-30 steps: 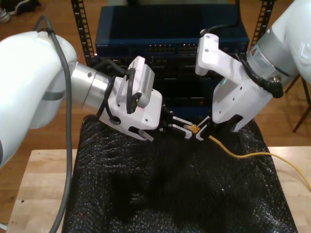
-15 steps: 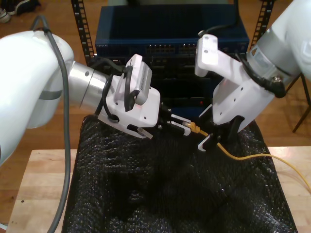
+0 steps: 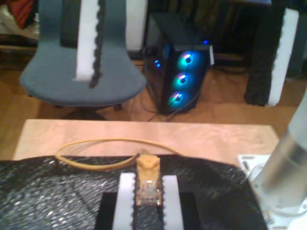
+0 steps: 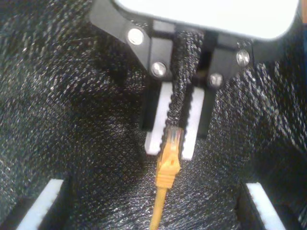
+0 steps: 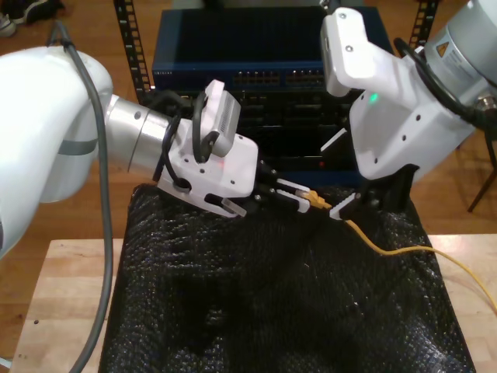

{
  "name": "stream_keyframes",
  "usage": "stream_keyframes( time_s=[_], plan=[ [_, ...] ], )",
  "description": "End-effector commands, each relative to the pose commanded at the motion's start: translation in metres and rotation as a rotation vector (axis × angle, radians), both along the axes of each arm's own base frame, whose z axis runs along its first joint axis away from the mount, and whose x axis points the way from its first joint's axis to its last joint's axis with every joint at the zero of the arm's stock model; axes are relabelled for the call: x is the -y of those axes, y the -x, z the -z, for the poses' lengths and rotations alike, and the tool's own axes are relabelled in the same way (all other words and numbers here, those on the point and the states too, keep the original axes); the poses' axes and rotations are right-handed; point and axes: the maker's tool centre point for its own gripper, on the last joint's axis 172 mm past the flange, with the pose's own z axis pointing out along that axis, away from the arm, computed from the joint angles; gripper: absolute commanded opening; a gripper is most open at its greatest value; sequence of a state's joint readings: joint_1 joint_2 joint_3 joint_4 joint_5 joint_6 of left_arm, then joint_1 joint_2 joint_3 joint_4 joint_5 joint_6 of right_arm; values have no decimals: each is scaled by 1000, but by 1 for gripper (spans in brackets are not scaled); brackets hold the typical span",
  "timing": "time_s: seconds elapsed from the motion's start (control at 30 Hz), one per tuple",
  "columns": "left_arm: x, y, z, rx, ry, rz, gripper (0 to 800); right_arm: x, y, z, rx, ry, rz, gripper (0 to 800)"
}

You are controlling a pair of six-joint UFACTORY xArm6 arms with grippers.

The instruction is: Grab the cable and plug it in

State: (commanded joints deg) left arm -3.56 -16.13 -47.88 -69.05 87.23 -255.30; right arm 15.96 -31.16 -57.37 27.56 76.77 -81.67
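My first gripper (image 5: 299, 202) is clamped on the yellow-orange network cable's clear plastic plug (image 3: 148, 184), my second gripper (image 4: 153, 211) open; keep plug level toward dark blue switch (image 5: 264, 58).

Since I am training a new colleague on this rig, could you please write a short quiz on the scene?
1. True or false: my second gripper is clamped on the yellow network cable.
2. What do the fingers of my first gripper hold? A) the cable's plug end B) the cable's middle C) nothing
3. Fill in: from the plug, the cable trails off toward the exterior view's ___.

Key: 1 false, its fingers stand wide open; 2 A; 3 right.
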Motion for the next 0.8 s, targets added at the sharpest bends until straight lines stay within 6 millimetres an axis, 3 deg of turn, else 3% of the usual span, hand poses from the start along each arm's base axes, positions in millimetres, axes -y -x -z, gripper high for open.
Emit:
stream_keyframes(
  time_s=[0.4,0.57,0.8],
  plan=[
    [-8,3,-5,-121,59,18,11,8,12,-38,119,-28,12,796],
    [-14,0,-22,-166,135,38,11,11,24,-47,156,-34,2,797],
    [-15,6,-17,-300,145,51,11,17,25,-50,293,-49,-21,796]
  ],
)
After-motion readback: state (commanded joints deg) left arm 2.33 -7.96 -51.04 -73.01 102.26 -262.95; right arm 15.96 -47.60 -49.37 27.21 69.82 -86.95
